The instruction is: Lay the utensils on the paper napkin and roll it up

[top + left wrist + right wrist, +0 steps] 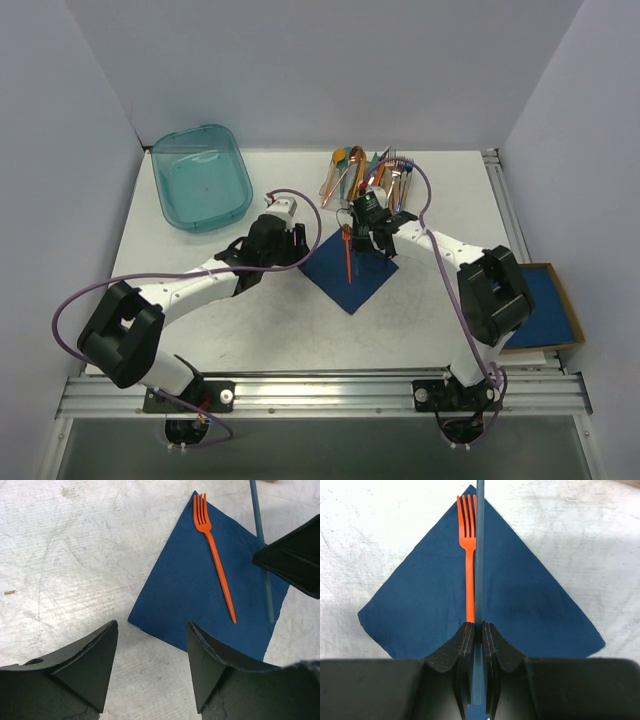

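Observation:
The dark blue paper napkin (368, 282) lies flat on the table as a diamond. An orange fork (347, 256) lies along its middle, tines toward the far side. My right gripper (371, 222) hovers over the napkin's far corner, shut on a slim blue-grey cutlery piece (480, 555) that runs just beside the fork (469, 540) above the napkin (535, 605). My left gripper (152, 625) is open and empty, low over the bare table at the napkin's left corner (150, 615). The fork (215, 550) and the blue-grey piece (262, 545) also show there.
A pile of copper, orange and teal cutlery (365, 172) lies at the back centre behind the right gripper. A teal plastic tub (200, 176) stands at the back left. A cardboard box of blue napkins (548, 305) sits off the table's right edge.

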Robot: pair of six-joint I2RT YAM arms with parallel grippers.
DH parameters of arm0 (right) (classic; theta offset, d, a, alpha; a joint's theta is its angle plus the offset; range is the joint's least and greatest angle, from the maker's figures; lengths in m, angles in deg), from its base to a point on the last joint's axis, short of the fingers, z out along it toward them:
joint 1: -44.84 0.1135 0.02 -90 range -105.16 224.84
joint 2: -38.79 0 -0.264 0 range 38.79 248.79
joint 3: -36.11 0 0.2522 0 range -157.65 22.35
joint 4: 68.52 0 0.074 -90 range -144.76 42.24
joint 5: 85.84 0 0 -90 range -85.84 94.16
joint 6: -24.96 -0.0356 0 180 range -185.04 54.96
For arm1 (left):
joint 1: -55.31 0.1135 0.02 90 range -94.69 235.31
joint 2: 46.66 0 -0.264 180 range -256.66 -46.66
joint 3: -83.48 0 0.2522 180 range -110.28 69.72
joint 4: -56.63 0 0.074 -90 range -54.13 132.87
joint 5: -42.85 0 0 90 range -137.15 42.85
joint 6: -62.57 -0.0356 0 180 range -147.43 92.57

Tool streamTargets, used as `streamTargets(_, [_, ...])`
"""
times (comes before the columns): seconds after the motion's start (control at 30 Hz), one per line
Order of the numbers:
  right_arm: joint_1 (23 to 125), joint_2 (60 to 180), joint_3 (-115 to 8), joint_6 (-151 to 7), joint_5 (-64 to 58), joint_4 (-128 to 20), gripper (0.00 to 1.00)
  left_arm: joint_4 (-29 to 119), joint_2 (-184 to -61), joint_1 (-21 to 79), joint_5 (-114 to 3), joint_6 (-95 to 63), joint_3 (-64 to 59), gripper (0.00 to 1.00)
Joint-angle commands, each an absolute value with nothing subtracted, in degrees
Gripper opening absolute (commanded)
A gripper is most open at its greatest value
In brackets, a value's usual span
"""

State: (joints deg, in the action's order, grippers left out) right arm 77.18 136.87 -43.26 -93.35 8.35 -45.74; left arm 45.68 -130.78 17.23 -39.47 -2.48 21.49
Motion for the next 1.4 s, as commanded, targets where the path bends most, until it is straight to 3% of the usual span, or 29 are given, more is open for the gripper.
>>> streamTargets(0.0, [77.5,138.7,-43.8,-93.6,7.7,-48.1,0.0,47.4,-129.5,17.2,-39.3,-3.2,20.7,0.66])
streamTargets(0.37, [77.5,145.4,-45.2,-92.0,7.6,-49.8,0.0,47.4,-129.6,17.1,-39.2,-3.3,20.6,0.65])
streamTargets(0.6, [77.5,144.5,-45.1,-92.2,7.9,-50.3,0.22,47.4,-129.5,17.2,-39.2,-3.3,20.8,0.65])
streamTargets(0.77, [77.4,142.6,-46.5,-92.3,9.2,-48.8,0.23,47.4,-129.5,17.1,-39.3,-3.3,20.8,0.66])
streamTargets(1.07, [72.4,143.5,-61.0,-89.4,10.6,-43.0,0.22,47.4,-129.0,17.1,-39.4,-3.3,20.9,0.66])
streamTargets(1.37, [67.6,155.2,-79.9,-86.5,11.7,-39.1,0.21,47.4,-129.2,17.1,-39.1,-3.3,20.9,0.66])
